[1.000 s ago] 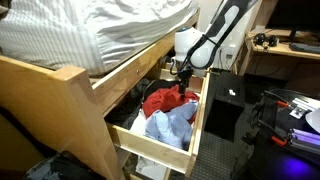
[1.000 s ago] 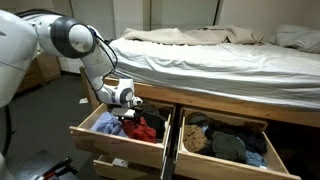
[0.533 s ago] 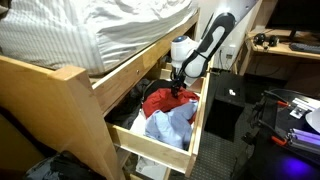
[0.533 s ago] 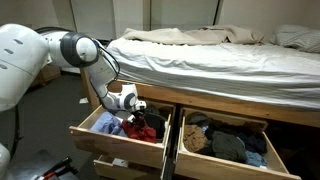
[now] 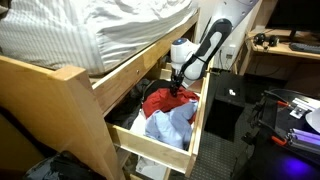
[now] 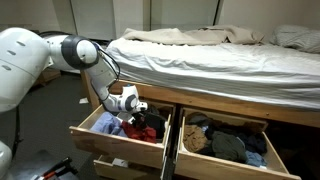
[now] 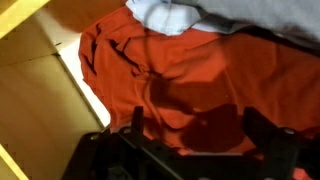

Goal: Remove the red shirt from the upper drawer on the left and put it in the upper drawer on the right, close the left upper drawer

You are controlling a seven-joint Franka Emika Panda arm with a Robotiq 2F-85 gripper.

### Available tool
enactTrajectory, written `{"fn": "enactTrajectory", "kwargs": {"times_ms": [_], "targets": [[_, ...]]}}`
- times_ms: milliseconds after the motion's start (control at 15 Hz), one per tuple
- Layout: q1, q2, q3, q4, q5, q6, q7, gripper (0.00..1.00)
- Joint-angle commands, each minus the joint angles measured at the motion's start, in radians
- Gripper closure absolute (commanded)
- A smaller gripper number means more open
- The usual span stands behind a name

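Observation:
The red shirt (image 7: 190, 75) lies crumpled in the open left upper drawer (image 6: 105, 143); it shows in both exterior views (image 5: 160, 100) (image 6: 147, 124). My gripper (image 7: 200, 125) hangs right above the shirt with its two dark fingers spread wide, nothing between them. In an exterior view the gripper (image 5: 178, 88) sits at the shirt's far end. The right upper drawer (image 6: 225, 160) is open and holds dark clothes.
A light blue garment (image 5: 170, 125) lies in the same drawer beside the red shirt. The bed with white bedding (image 6: 220, 60) overhangs the drawers. A wooden bedpost (image 5: 70, 120) stands near. A desk with cables (image 5: 290, 45) is behind.
The arm turned and lowered the gripper a little over the red shirt during the first half second; it is still moving slowly.

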Motion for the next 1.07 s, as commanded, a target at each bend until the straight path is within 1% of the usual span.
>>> {"fn": "enactTrajectory", "kwargs": {"times_ms": [0,133,200,267,400,533,733,867,933,1000], "targets": [[0.034,0.058,-0.039,0.05,0.034,0.053,0.064,0.0],[-0.065,0.056,0.07,0.052,0.092,0.145,-0.019,0.0],[-0.089,0.063,0.102,0.056,0.121,0.179,-0.045,0.12],[-0.119,0.062,0.146,0.052,0.148,0.217,-0.082,0.28],[-0.167,0.072,0.208,0.057,0.182,0.258,-0.143,0.42],[-0.204,0.079,0.254,0.059,0.203,0.277,-0.189,0.56],[-0.245,0.083,0.298,0.061,0.221,0.266,-0.23,0.76],[-0.262,0.075,0.315,0.057,0.228,0.223,-0.25,0.9],[-0.25,0.078,0.299,0.06,0.232,0.226,-0.238,0.97],[-0.245,0.082,0.292,0.063,0.236,0.235,-0.23,0.98]]}}
